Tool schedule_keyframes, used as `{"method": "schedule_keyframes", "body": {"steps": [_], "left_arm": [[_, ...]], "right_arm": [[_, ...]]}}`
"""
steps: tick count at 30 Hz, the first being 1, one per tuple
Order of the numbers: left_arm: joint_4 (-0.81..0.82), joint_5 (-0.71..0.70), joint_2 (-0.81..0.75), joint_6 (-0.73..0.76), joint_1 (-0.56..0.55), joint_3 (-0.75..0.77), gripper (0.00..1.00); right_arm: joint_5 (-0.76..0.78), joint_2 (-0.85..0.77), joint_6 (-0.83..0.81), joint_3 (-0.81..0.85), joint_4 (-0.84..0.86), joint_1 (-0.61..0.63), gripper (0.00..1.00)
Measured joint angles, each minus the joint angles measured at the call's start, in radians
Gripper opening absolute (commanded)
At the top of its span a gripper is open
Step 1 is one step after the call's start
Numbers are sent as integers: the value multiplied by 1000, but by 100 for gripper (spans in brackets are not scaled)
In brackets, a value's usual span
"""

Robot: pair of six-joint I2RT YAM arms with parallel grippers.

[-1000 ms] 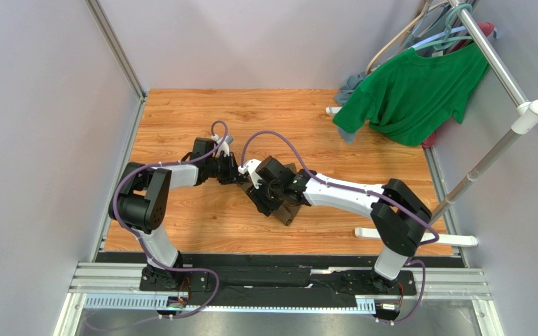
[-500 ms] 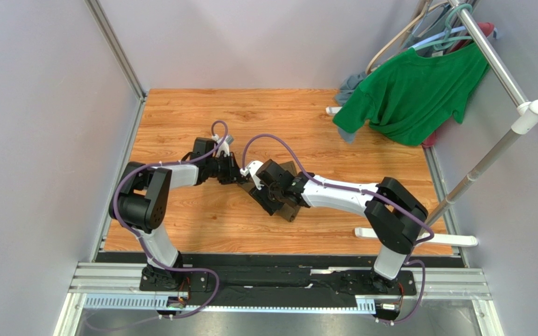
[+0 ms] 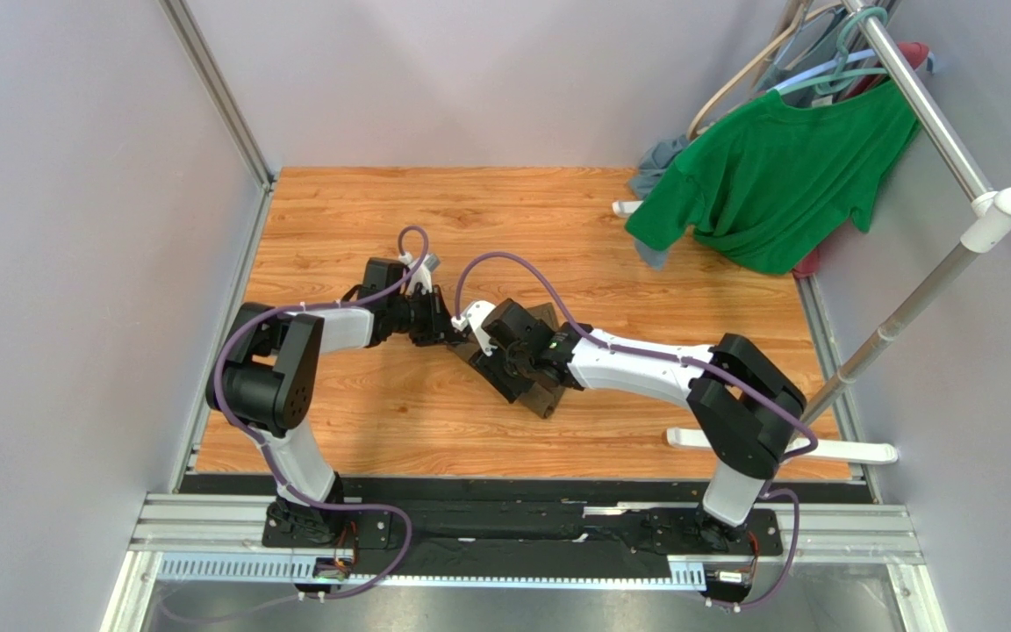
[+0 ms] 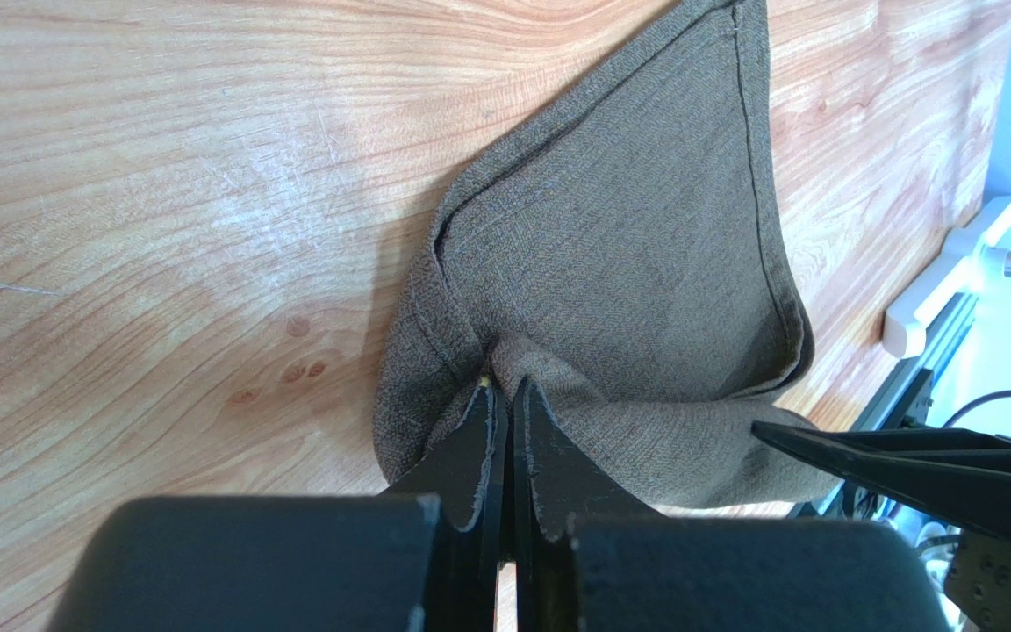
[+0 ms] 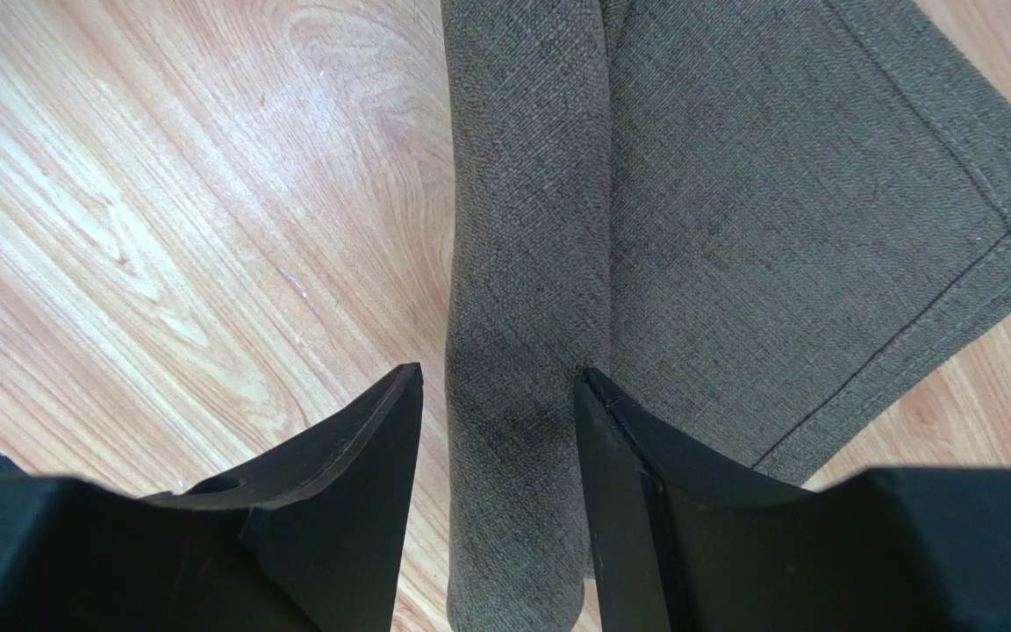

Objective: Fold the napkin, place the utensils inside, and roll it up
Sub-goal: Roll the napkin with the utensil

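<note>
The olive-brown napkin (image 4: 630, 250) lies on the wooden table, partly rolled. In the top view parts of the napkin (image 3: 545, 396) show around the right gripper. My left gripper (image 4: 508, 390) is shut on a bunched fold at the napkin's edge; it also shows in the top view (image 3: 456, 329). My right gripper (image 5: 498, 395) is open, its fingers either side of the rolled part of the napkin (image 5: 524, 303), low over the table; it also shows in the top view (image 3: 504, 362). No utensils are in view; they may be hidden in the cloth.
A green T-shirt (image 3: 768, 178) hangs on a clothes rack (image 3: 926, 112) at the back right, with a grey-blue garment (image 3: 656, 165) behind it. The rack's white foot (image 3: 788, 448) lies on the table (image 3: 340, 224) near the right arm's base. Walls close in on both sides.
My right gripper has shifted slightly right, away from the left gripper. The left gripper has stayed where it was, still shut on the cloth.
</note>
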Motion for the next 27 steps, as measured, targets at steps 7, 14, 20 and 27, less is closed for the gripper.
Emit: {"method": "schedule_keyframes", "body": {"steps": [7,14,20,27], "left_arm": [[0,0,0,0,0,0,0],[3,2,0,-3,0,0,9],[10,-14,-12,-22,0,-1,63],[-34,-154,-154,-32,2,-26,74]], "right_arm": [[-3,27,0,-13,27,0,49],[13,69,5,-22,63,-7,49],[-13,89,15,-31,92,-35,28],[-135,76,50,-62,148,-91,21]]}}
